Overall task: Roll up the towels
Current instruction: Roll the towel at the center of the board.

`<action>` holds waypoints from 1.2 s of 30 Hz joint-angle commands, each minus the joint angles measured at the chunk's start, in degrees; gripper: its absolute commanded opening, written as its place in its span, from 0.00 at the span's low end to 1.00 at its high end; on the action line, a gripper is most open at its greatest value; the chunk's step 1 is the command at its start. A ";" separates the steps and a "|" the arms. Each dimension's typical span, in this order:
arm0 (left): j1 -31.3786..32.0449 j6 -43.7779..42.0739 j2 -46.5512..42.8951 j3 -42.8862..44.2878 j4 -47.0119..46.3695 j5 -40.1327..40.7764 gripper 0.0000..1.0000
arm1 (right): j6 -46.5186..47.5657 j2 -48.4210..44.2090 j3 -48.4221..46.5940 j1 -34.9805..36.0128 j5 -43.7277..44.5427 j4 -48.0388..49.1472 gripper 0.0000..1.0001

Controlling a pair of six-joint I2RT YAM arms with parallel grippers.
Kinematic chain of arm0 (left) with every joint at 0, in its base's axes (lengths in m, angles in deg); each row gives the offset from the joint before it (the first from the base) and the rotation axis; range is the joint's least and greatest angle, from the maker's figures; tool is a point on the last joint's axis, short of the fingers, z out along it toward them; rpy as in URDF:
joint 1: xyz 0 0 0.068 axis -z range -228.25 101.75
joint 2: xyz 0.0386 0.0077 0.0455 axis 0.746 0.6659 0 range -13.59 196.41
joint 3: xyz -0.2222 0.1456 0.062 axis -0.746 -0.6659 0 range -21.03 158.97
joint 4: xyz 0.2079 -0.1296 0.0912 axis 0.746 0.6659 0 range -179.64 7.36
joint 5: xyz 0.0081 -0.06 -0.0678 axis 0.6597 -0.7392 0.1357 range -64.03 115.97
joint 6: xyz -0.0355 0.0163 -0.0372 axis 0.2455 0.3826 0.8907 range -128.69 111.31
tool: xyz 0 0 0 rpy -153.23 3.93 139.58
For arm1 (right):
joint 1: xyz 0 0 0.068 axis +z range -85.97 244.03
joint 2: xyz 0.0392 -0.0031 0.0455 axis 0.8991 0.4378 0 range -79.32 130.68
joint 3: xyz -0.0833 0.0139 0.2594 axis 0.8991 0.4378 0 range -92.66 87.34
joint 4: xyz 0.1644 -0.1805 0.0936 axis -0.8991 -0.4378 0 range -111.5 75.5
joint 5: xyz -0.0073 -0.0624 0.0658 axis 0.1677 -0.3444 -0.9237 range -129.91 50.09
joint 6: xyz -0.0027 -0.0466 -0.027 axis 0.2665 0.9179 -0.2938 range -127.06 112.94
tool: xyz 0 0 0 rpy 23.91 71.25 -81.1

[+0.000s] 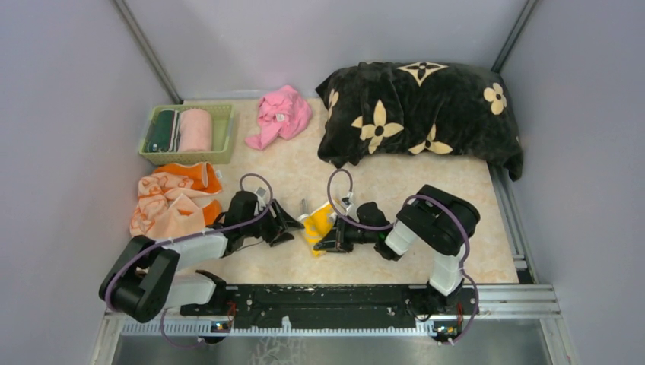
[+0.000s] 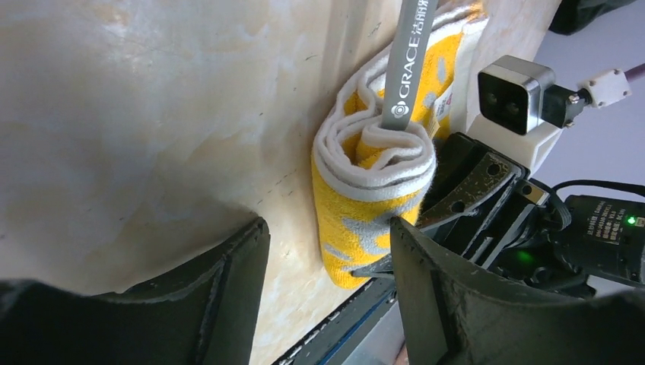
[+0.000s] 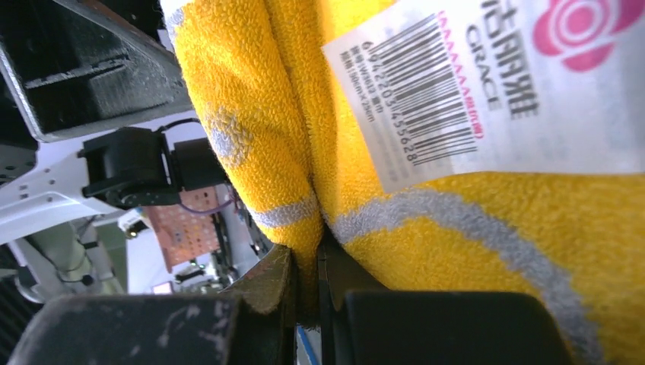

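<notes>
Yellow towel [image 1: 319, 222]: rolled up, mid worktop [image 1: 395, 190] | right gripper [image 1: 327, 242]: pinched tight on it | left gripper [image 1: 289, 226]: open, beside it | to do: peach towel [image 1: 171, 201] lies loose at 9 o'clock

Two black-and-white jointed arms [image 1: 194, 245], purple cables [image 1: 255, 176] looped at each wrist

a big black pillow [image 1: 422, 114] with beige flowers lies at the back right of the table [image 1: 304, 163]. the table top is pale, like light stone. a pink cloth [image 1: 281, 115] sits crumpled just left of the pillow. a green basket [image 1: 186, 157] stands at the back left. inside it lie a dark green roll [image 1: 162, 131] and a pink roll [image 1: 195, 130], side by side.
</notes>
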 commanded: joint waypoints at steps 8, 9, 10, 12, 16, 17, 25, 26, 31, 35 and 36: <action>2.85 0.24 11.91 3.13 -7.15 1.77 0.56 | -1.46 -1.63 1.46 -0.32 1.01 1.23 0.09; 3.00 0.30 12.54 2.82 -7.29 2.32 0.55 | -0.50 -2.97 1.15 -0.32 1.62 -1.43 0.12; 3.05 0.25 13.12 2.56 -7.19 2.85 0.54 | 1.49 -4.30 0.66 -0.32 2.21 -4.37 0.15; 3.10 0.23 14.22 2.06 -7.01 3.62 0.52 | 4.61 -7.28 -0.36 -0.32 3.51 -12.03 0.24; 3.30 0.27 16.06 1.34 -6.90 4.42 0.48 | 11.24 -15.61 -3.11 0.33 7.98 -26.37 0.37; 3.40 0.22 16.38 1.23 -6.65 4.64 0.48 | 13.58 -17.85 -4.31 0.89 9.88 -31.34 0.40; 4.43 0.41 16.13 1.26 -5.19 6.79 0.47 | 29.24 -30.10 -17.72 10.34 33.03 -61.54 0.45; 4.42 0.35 15.96 1.27 -4.94 7.07 0.47 | 30.54 -30.32 -19.37 11.99 35.93 -63.64 0.45; 4.50 0.96 15.72 0.93 -4.89 7.94 0.48 | 35.71 -27.53 -27.45 20.35 48.47 -70.75 0.49; 4.55 2.00 15.57 0.30 -5.56 8.41 0.48 | 38.39 -21.63 -32.78 25.22 54.61 -74.23 0.50; 4.56 2.24 15.41 0.09 -5.70 8.57 0.48 | 38.95 -19.99 -33.94 26.46 56.23 -74.79 0.50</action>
